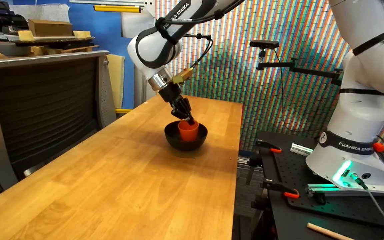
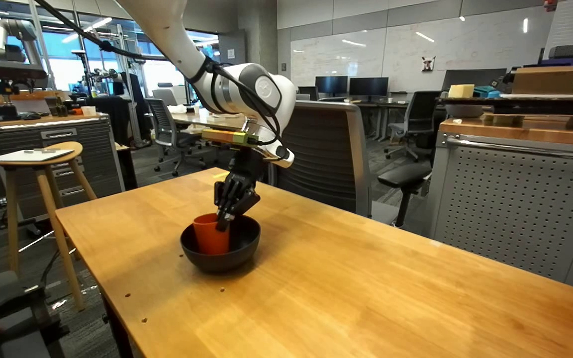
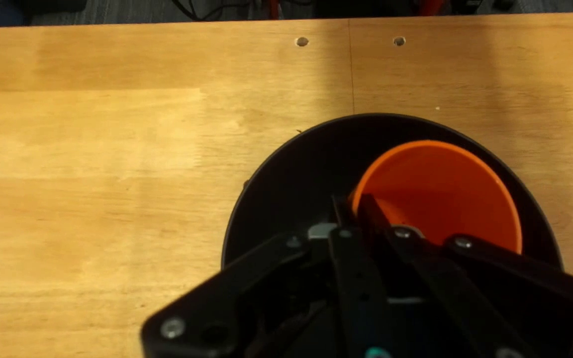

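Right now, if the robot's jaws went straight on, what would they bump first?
The jaws are letting go of the orange cup, so first is probably the cup itself, though depth is unclear.

In an exterior view, the green-lit base [image 1: 348, 160] stands at the right of the frame, while the forearm [image 1: 192, 16] slants in from the top and bends at the white wrist [image 1: 152, 50], left of upper centre. The gripper [image 1: 190, 120] tilts downward near mid-frame, its fingers [image 3: 375, 219] (just right of centre in the wrist view) almost together.
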Available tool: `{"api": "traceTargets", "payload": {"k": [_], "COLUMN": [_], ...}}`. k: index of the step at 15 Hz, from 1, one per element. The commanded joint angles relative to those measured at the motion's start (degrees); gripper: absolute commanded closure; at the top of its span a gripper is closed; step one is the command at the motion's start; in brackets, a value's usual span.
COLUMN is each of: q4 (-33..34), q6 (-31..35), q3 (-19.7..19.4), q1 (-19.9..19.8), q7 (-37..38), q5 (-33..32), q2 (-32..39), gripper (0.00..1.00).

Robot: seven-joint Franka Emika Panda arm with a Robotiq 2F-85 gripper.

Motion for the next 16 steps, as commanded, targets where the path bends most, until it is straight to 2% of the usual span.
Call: {"api": "traceTargets", "payload": {"k": [1, 5, 9, 12, 15, 16], "q4": [2.1, 0.5, 0.1, -0.9, -2.6, 1.1], "q6": [-0.6, -0.6, -1.3, 0.8, 2.7, 0.1], "q3": [-0.1, -0.2, 0.1, 0.7, 1.5, 1.4], "q1": [-0.2, 0.6, 2.1, 3.4, 3.6, 3.3], "q7": [0.3, -0.4, -1.5, -0.7, -0.3, -0.6], "q5": [0.1, -2.2, -7.3, -10.9, -10.6, -9.8], "q2": [0.2, -7.7, -16.9, -23.3, -28.2, -24.1], "gripper": [0.61, 0.31, 0.01, 0.00, 0.00, 0.00]}}
